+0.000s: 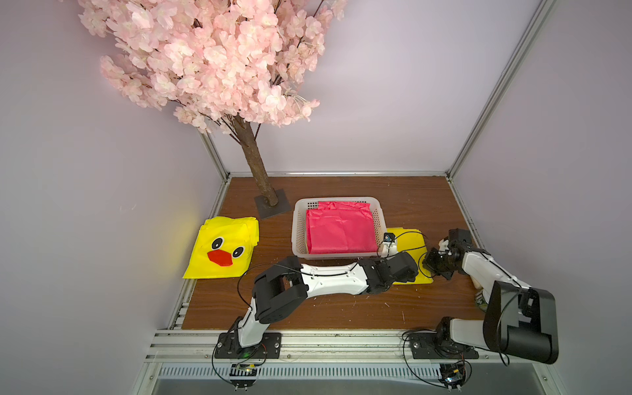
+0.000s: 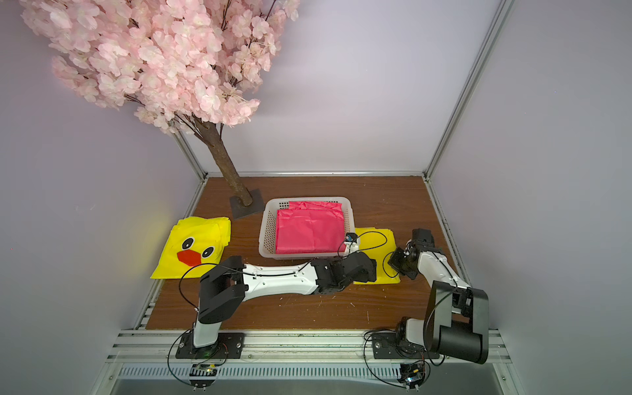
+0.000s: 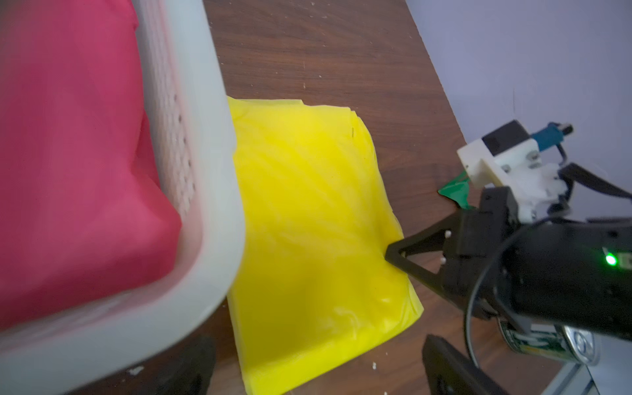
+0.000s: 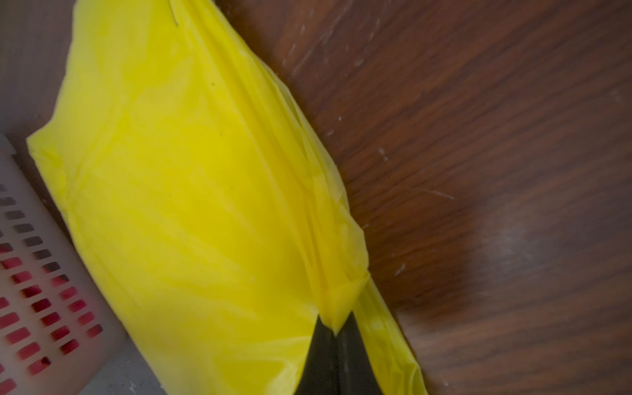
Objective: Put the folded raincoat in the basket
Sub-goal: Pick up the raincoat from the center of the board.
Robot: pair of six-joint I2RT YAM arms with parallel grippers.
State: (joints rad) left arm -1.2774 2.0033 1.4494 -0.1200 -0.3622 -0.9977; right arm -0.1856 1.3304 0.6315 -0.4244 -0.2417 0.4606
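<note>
A white basket [image 1: 337,199] [image 2: 307,199] stands mid-table with a folded red raincoat [image 1: 342,231] [image 3: 75,154] lying in it. A folded yellow raincoat [image 1: 408,244] [image 3: 307,222] lies flat on the table against the basket's right side. My right gripper [image 4: 337,328] [image 3: 390,254] is shut on that raincoat's right edge, pinching a small peak of fabric. My left gripper [image 3: 318,372] is open, above the raincoat's near part and nothing held. In both top views the left wrist [image 1: 400,270] hides its fingers.
Another folded yellow raincoat with a duck face [image 1: 222,249] lies at the table's left edge. An artificial blossom tree stands on a dark base plate [image 1: 272,205] behind the basket to its left. A tin can [image 3: 547,342] sits by the right arm. Walls close three sides.
</note>
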